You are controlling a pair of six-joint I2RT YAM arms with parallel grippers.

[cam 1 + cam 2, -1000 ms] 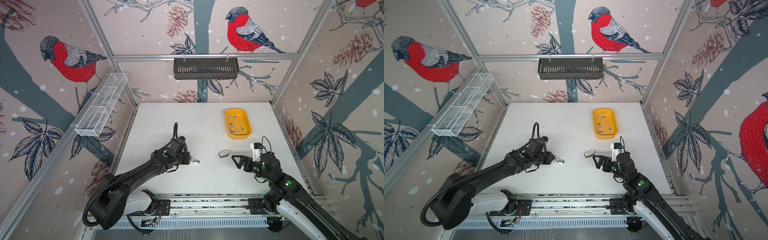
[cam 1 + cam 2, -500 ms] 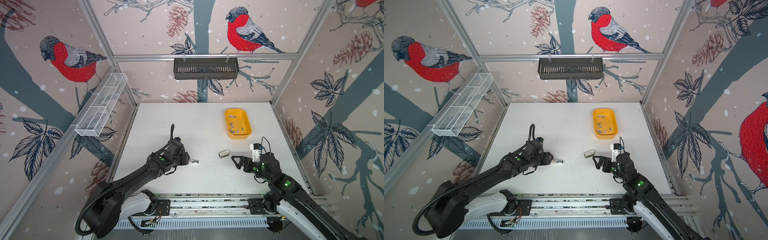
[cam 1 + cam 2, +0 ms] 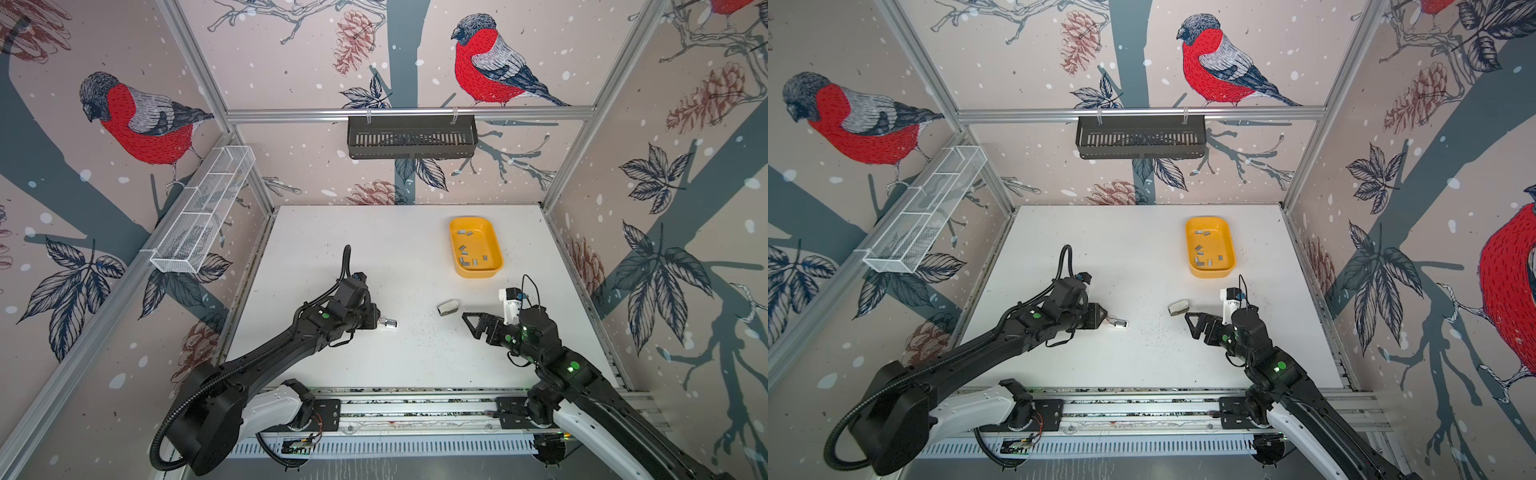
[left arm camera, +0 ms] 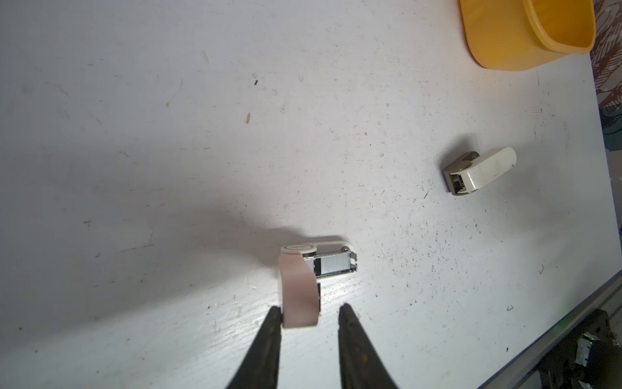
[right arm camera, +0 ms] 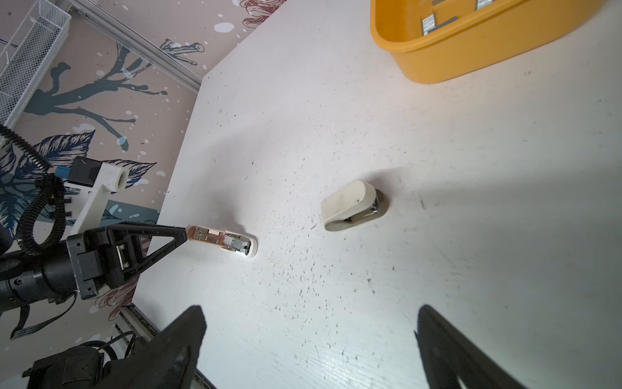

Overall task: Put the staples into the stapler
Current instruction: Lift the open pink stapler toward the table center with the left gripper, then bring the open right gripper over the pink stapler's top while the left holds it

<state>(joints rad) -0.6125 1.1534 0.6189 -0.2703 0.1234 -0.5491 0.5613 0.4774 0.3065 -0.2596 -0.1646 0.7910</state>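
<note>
scuffed, fleck-strewn white table (image 3: 374, 249) inside bullfinch-papered walls (image 3: 291, 62). grey staples (image 5: 427, 23) in the yellow tray (image 3: 478, 271), far right. left tool (image 4: 309, 308) narrowly parted astride the lid of the opened stapler (image 4: 333, 266); right tool (image 5: 311, 308) spread wide near a closed stapler (image 5: 350, 205).

no text, label, brand or number is showing clearly enough to read, neither on the open stapler (image 4: 300, 286) nor on the yellow tray (image 3: 478, 270).
</note>
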